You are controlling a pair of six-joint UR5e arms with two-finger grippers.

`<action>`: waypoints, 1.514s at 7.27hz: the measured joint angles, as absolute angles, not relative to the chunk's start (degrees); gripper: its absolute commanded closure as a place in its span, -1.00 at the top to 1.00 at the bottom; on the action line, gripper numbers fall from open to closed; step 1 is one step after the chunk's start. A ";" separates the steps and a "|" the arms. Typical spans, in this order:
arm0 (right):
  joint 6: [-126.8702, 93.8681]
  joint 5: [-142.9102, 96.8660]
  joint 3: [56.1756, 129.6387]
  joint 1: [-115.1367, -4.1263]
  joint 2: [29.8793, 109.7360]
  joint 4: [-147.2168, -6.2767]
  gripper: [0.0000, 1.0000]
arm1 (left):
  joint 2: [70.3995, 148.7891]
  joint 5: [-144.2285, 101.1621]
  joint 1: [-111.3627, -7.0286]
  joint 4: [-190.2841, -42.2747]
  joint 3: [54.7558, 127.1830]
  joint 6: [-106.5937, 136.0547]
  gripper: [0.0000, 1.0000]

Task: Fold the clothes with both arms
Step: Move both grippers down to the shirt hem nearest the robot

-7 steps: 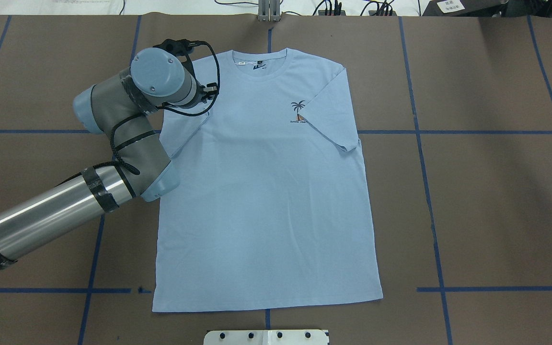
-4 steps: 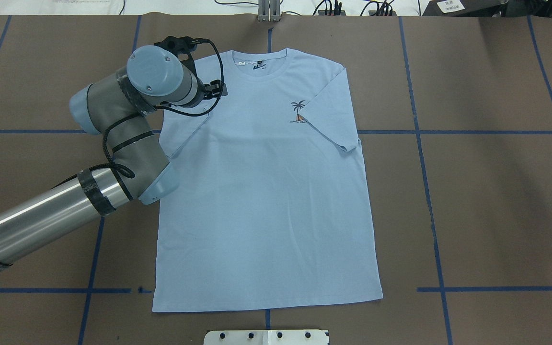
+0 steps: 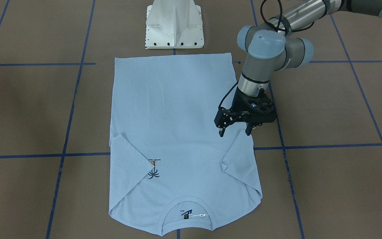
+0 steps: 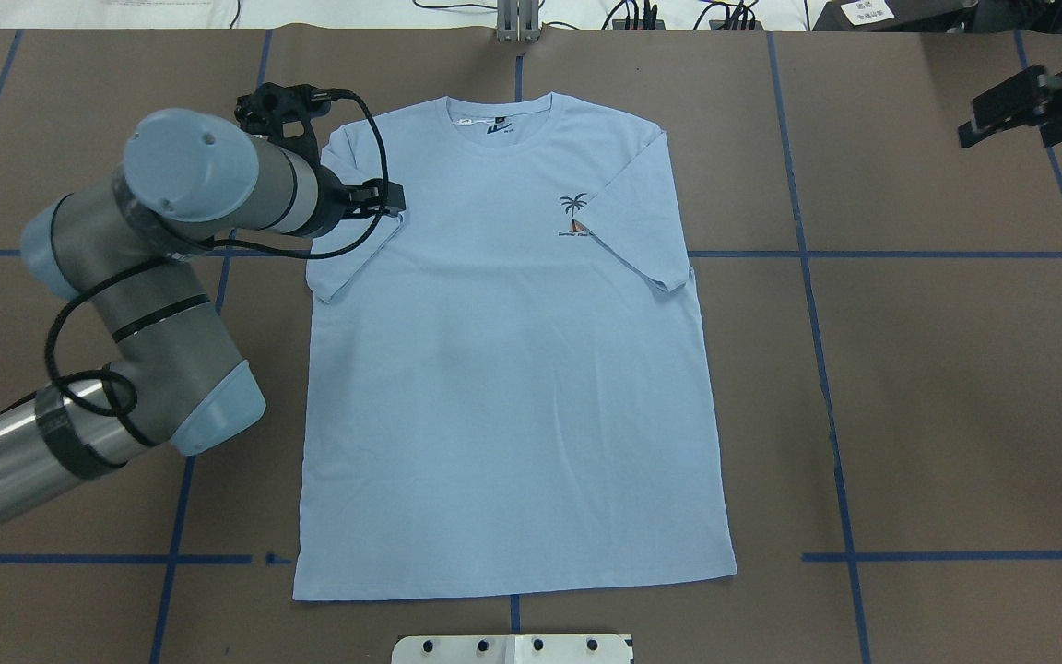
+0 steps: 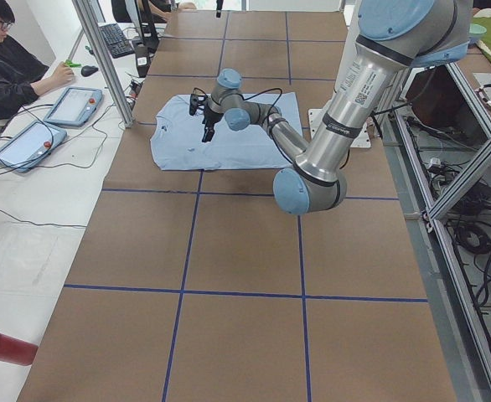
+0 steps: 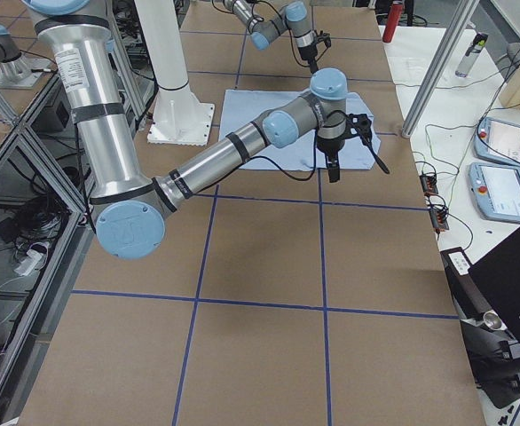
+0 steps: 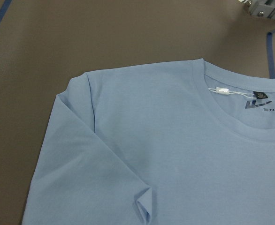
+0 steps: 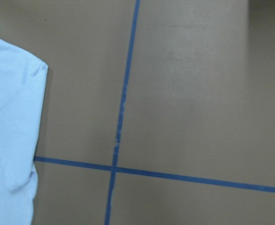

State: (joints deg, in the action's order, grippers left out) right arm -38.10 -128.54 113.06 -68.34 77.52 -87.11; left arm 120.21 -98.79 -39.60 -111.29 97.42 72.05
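Nearest the robot, one white metal base plate [image 4: 513,648] sits just short of the hem of the single light blue short-sleeved T-shirt [image 4: 513,387], which lies flat and face up in the middle of the brown paper-covered bench [image 4: 955,387]. Its hem is toward the robot and its collar toward the far edge. The body is smooth and both sleeves are turned in. The sleeve on the robot's right lies diagonally across the chest and clips the small orange-and-navy palm print [image 4: 573,215], while the other is rumpled at its cuff. Inside the collar are one dark neck label [image 4: 497,127] and one white tag [image 7: 223,91]. Of the two silver-grey arms, the left arm [image 4: 162,304] reaches over the shirt's left shoulder. The black left gripper [image 3: 235,133] hangs at the sleeve edge, jaws spread and holding nothing. The right arm [image 6: 216,155] holds the black right gripper [image 6: 358,170] off the shirt, near the far right of the bench, jaws apart. Bare brown surface crossed by blue tape lines [image 4: 955,556] stretches wide on both sides.
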 measured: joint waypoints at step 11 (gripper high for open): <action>-101.06 -75.84 132.10 -8.43 94.93 -69.88 0.98 | 94.57 -83.53 -5.54 -109.76 124.37 106.99 0.33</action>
State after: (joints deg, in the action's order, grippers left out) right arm -101.06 -75.84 132.10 -8.43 94.93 -69.88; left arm 94.57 -83.53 -5.54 -109.76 124.37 106.99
